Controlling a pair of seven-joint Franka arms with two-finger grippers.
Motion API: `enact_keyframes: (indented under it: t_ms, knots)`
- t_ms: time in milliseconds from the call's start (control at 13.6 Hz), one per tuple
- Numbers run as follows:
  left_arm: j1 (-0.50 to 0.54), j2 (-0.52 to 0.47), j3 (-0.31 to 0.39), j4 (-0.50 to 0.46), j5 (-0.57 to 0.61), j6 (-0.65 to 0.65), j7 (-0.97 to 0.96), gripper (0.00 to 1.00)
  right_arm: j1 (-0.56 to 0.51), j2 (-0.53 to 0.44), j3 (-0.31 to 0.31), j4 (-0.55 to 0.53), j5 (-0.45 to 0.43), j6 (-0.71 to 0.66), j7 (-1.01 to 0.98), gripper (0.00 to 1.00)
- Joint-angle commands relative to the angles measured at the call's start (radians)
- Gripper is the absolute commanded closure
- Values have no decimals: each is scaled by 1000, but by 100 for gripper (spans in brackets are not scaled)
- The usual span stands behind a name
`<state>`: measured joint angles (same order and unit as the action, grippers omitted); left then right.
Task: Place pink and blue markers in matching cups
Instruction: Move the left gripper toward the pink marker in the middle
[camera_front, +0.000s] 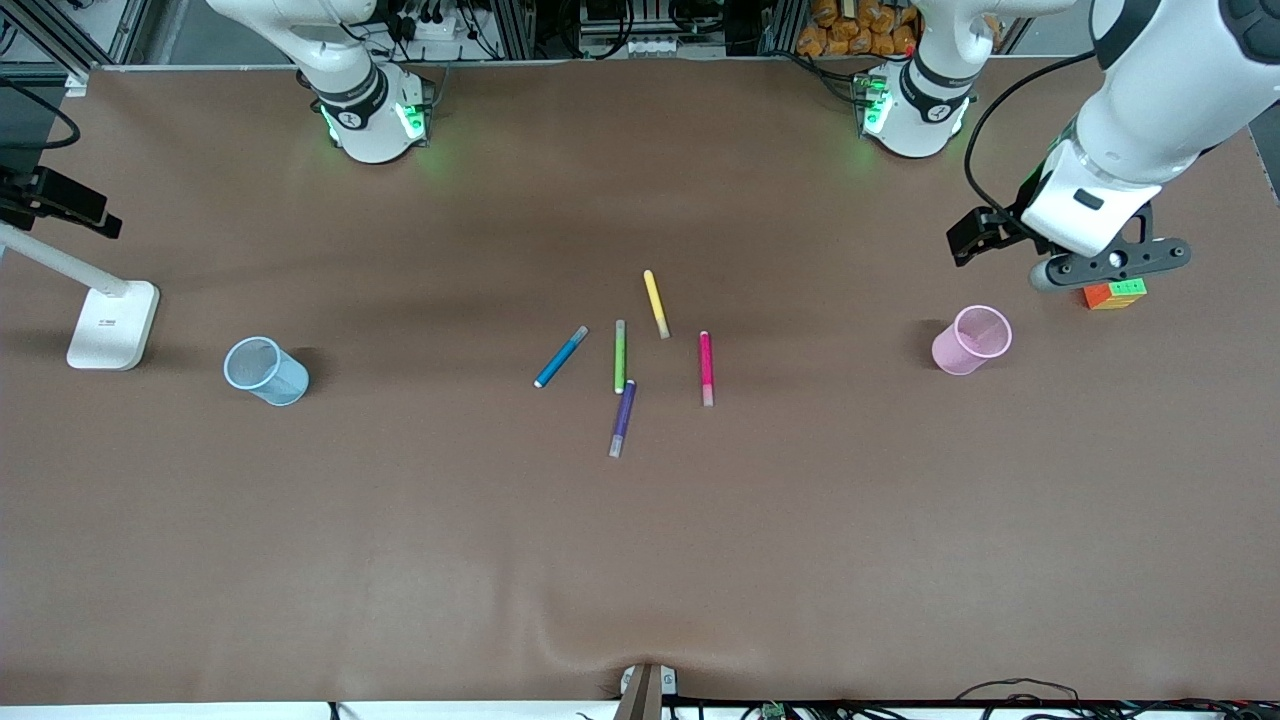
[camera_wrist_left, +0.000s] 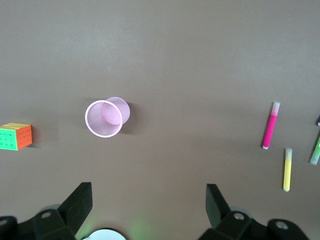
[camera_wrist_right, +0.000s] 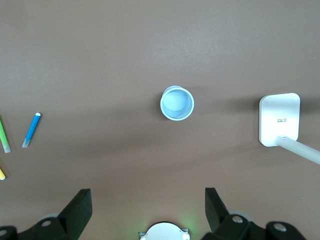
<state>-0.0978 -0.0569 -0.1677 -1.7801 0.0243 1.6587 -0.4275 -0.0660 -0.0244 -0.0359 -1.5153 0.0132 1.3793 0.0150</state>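
Beside the pink cup (camera_front: 971, 340), the left gripper (camera_wrist_left: 149, 206) hangs spread; it should straddle the pink marker (camera_front: 706, 368) crosswise.

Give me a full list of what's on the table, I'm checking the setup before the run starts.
pink marker: 1, magenta, table middle
blue marker: 1, blue, middle, toward the right arm's end
green pen: 1, between them
yellow pen: 1, farthest from camera
purple pen: 1, nearest camera
pink cup: 1, upright, left arm's end
blue cup: 1, upright, right arm's end
puzzle cube: 1, multicoloured, beside pink cup
lamp base: 1, white, beside blue cup
left gripper: fingers open, high over the table
right gripper: fingers open, waiting
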Motion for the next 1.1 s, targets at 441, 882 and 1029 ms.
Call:
enact_keyframes:
  t_ms: [441, 882, 1029]
  knots:
    - [-7, 64, -125, -122, 22, 202, -230, 0, -26, 38, 13, 23, 7, -14, -1, 0]
    - [-33, 267, -168, -36, 19, 220, -353, 0, -24, 61, 14, 23, 5, -23, -3, 0]
    - [-46, 337, -168, 25, 5, 219, -355, 0, -25, 80, 14, 23, 4, -38, -1, 0]
